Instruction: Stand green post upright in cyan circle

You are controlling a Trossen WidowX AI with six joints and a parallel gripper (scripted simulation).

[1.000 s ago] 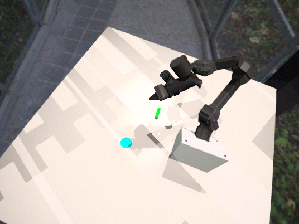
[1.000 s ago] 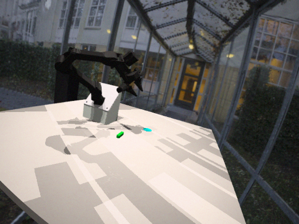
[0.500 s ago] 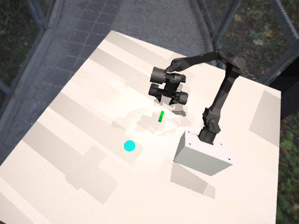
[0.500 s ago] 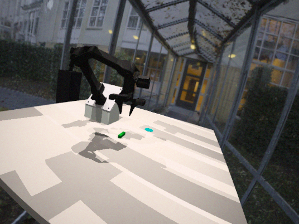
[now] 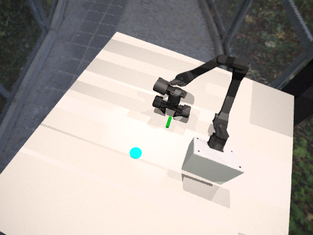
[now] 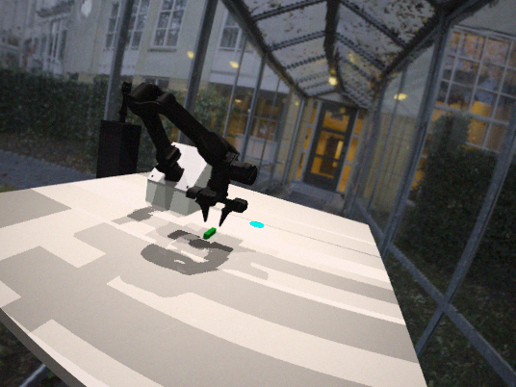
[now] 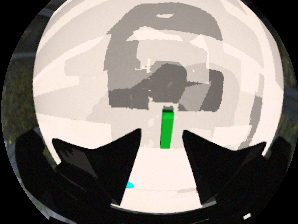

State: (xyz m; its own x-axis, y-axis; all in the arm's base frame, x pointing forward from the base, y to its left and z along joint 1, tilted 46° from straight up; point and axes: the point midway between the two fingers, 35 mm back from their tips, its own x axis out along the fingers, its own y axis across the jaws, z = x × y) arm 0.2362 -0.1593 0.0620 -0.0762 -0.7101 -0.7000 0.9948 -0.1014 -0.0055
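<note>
The green post lies flat on the table. The cyan circle is a flat disc on the table, away from the post; its edge also shows low in the wrist view, partly hidden by the left finger. My gripper points down above the post, with its fingertips apart and a gap between them and the post. It is open, about halfway, and empty. In the wrist view the post appears between the two fingertips, running lengthwise away from the gripper.
The pale table carries patchy shadows. The arm's grey-white base block stands on it, to the right of the post and circle in the top view. A dark block stands behind the arm in the exterior view.
</note>
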